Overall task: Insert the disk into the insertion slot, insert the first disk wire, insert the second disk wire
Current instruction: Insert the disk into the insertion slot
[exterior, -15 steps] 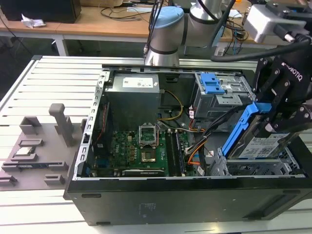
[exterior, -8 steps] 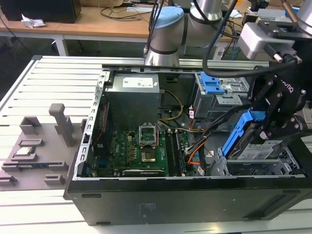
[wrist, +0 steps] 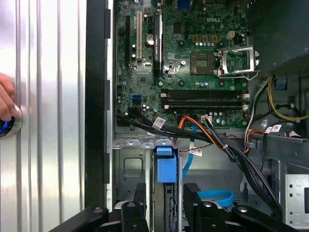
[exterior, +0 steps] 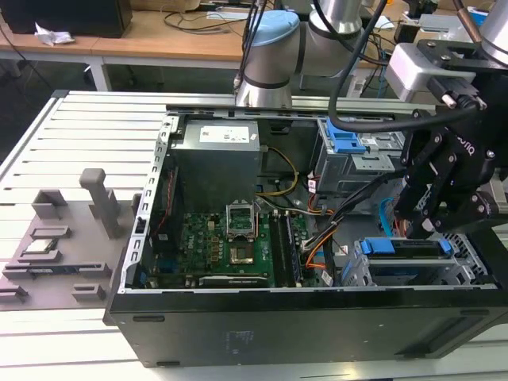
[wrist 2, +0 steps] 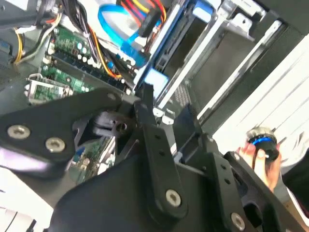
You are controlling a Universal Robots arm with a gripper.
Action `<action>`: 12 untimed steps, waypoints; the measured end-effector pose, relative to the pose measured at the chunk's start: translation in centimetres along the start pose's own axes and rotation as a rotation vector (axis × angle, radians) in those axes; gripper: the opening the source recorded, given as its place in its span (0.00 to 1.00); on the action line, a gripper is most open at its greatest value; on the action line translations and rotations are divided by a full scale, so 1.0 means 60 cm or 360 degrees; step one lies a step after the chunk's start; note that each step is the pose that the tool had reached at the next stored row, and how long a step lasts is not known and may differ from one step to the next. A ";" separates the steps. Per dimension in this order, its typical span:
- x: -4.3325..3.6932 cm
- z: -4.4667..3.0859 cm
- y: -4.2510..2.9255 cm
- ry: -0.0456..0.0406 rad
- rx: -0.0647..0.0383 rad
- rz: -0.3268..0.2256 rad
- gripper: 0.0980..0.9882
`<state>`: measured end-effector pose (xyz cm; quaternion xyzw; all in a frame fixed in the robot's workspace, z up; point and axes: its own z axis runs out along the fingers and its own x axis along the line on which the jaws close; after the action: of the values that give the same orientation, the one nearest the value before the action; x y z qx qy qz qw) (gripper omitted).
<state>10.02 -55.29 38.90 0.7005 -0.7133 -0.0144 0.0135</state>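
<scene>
Gripper (exterior: 425, 230) just above disk (exterior: 397, 247)

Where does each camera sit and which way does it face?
Exterior view: off the arm, above the open case, looking down; arm and pincer show.
First wrist view: on the arm, facing squarely at the motherboard; pincer in the foreground.
Second wrist view: on the arm, obliquely past the pincer's linkage into the case.
Both wrist views share the second disk wire and a person's hand.
</scene>
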 end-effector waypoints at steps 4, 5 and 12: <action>0.000 0.000 0.000 0.0000 0.0000 0.0000 0.30; 0.000 0.000 0.000 0.0000 0.0000 0.0000 0.30; 0.000 0.001 0.000 0.0000 0.0000 0.0000 0.01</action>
<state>10.02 -55.29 38.86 0.7005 -0.7133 -0.0144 0.0135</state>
